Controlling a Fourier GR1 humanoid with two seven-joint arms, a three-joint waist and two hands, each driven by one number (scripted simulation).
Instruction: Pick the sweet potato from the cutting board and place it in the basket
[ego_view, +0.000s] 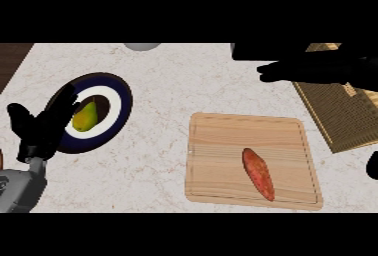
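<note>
A reddish-orange sweet potato (258, 173) lies lengthwise on the right half of a light wooden cutting board (214, 150) in the lower middle. A woven tan basket (342, 117) sits to the board's upper right, partly cut off by the view's edge. My right hand (310, 71) is a dark shape over the basket's far end, its fingers stretched leftward, well above and behind the sweet potato and holding nothing. My left hand (40, 127) rests open at the left edge, fingers up, overlapping a plate's rim.
A dark blue and white plate (118, 107) with a yellow-green pear (85, 116) sits at the left. A pale round object (142, 46) shows at the counter's far edge. A dark shape (372, 166) shows at the right edge beside the board.
</note>
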